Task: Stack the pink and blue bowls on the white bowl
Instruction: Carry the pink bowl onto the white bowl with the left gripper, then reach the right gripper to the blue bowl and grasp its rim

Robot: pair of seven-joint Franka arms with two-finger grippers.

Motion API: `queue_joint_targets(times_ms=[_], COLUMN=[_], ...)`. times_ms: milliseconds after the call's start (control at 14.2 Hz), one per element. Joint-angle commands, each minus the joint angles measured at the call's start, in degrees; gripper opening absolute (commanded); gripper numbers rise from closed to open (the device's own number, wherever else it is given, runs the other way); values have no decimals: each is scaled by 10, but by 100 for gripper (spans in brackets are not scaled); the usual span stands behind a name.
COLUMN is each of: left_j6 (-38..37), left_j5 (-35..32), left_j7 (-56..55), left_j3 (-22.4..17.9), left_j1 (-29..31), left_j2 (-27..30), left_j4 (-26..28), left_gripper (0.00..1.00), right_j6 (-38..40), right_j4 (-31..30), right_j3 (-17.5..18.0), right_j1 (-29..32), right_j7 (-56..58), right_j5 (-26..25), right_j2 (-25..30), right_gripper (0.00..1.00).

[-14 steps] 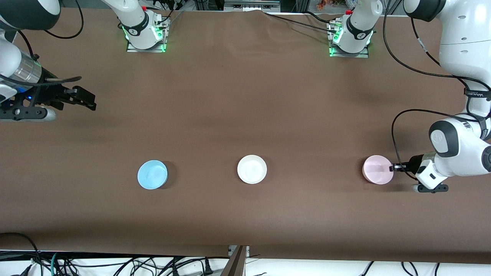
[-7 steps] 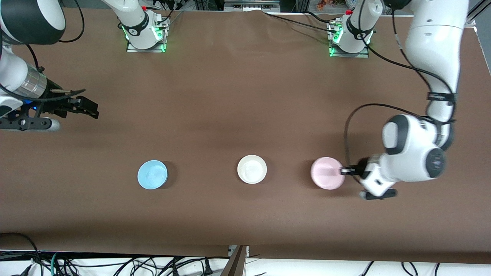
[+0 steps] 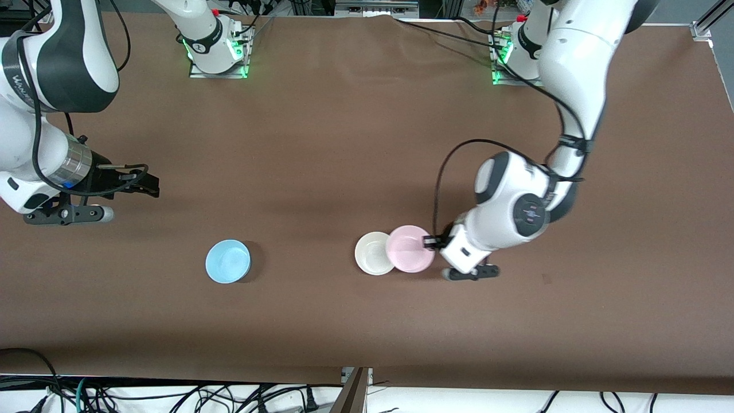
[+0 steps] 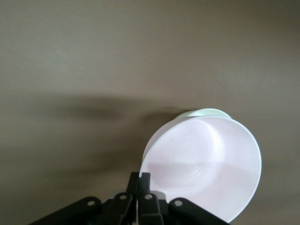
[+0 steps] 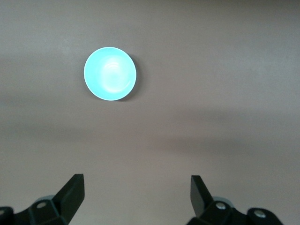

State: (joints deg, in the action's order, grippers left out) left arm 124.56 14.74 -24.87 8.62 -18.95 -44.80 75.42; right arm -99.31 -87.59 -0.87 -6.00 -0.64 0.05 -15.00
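Note:
My left gripper [image 3: 429, 242] is shut on the rim of the pink bowl [image 3: 409, 256] and holds it in the air, partly over the white bowl [image 3: 371, 254] at the table's middle. In the left wrist view the pink bowl [image 4: 206, 164] fills the space past the closed fingers [image 4: 145, 180], and only a sliver of the white bowl [image 4: 202, 112] shows above its rim. The blue bowl [image 3: 227, 261] sits toward the right arm's end of the table. My right gripper [image 3: 150, 189] is open and empty, in the air toward that end. The right wrist view shows the blue bowl [image 5: 110, 73].
The brown table [image 3: 344, 143] carries only the three bowls. The two arm bases [image 3: 217, 51] stand along its edge farthest from the front camera. Cables hang below the edge nearest that camera.
My left gripper has carried the pink bowl from the left arm's end of the table to the white bowl, now overlapping it. My right gripper has shifted slightly toward the blue bowl.

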Motion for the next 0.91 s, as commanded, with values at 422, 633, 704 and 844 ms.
queue_joint_targets(times_ms=[422, 633, 704, 844], left_j6=[1, 1, 1, 2], left_j5=[-16, -17, -17, -17], left_j7=[-26, -26, -27, -27], left_j3=[-5, -5, -5, -5], left_j1=[-45, -45, -46, -46], left_j2=[-52, -59, -62, -64], left_j4=[-60, -61, -62, -65], left_gripper=[0, 0, 0, 0], right_j6=[-74, -105, -119, -152], right_j4=[10, 10, 10, 10], right_j3=[4, 5, 6, 8], right_j1=[10, 10, 9, 6], right_j7=[17, 17, 17, 16], right_j5=[-13, -11, -11, -11], right_j2=[-91, -119, -130, -158], right_gripper=[100, 100, 99, 99])
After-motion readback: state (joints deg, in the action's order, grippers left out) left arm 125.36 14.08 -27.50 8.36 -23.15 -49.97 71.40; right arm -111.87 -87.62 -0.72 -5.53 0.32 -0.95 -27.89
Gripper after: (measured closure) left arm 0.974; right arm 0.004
